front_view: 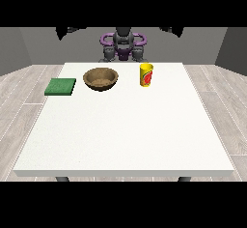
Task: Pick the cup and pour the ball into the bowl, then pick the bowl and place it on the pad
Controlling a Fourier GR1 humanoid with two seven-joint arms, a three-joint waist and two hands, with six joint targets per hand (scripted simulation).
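Note:
A yellow cup point(146, 75) with a red mark stands upright on the white table point(125, 135), towards the far edge. The ball does not show; the cup's inside is hidden from here. Left of the cup sits a brown wooden bowl point(101, 78), with nothing visible in it. A flat green pad point(61, 86) lies at the table's far left. The robot point(123, 46) stands behind the far edge. Dark shapes high above the table look like its hands: the hand at the view's left point(65, 31) and the hand at the view's right point(172, 30). Both are far from the cup and bowl and are partly cut off.
The table's near half and its right side hold nothing. Wooden floor surrounds the table, with grey walls behind the robot.

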